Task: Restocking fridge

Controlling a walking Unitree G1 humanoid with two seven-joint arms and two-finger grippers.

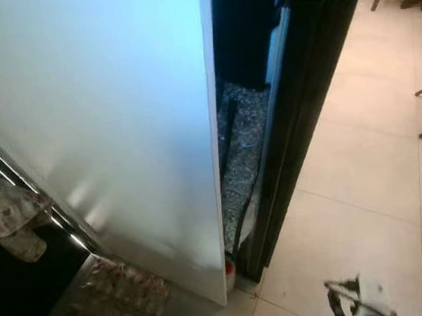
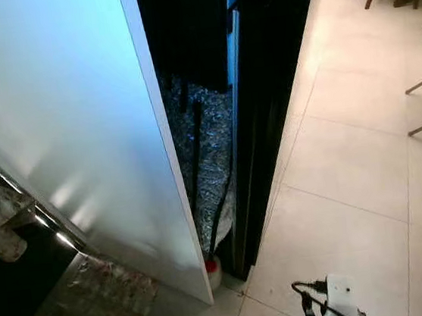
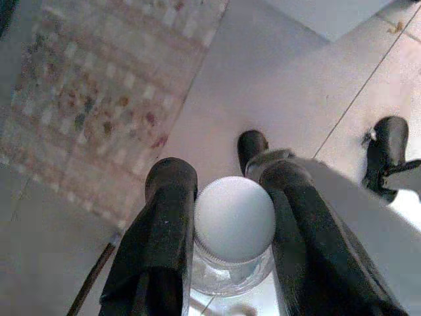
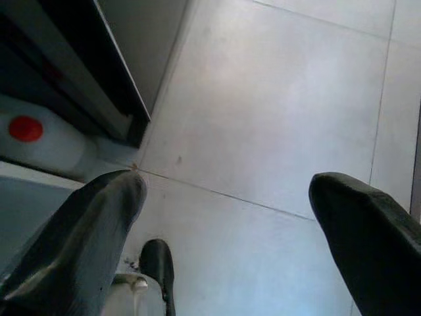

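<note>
Pale floor tiles (image 1: 367,186) beside a white cabinet panel (image 1: 115,123) and a dark fridge edge (image 1: 298,117). Left claw (image 3: 227,217) pinches a white-capped jar (image 3: 233,224) above the floor. Right claw (image 4: 230,217) spread, holding nothing. Red-capped jug (image 4: 39,138) in the gap between panel and fridge.

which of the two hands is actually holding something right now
The left hand: its fingers are closed on a white-capped jar. The right hand is open over bare floor tiles.

Both eye views look steeply down from the head at a white panel (image 1: 110,139) and tiled floor (image 2: 352,188); each wrist view looks close along its fingers at that floor
</note>
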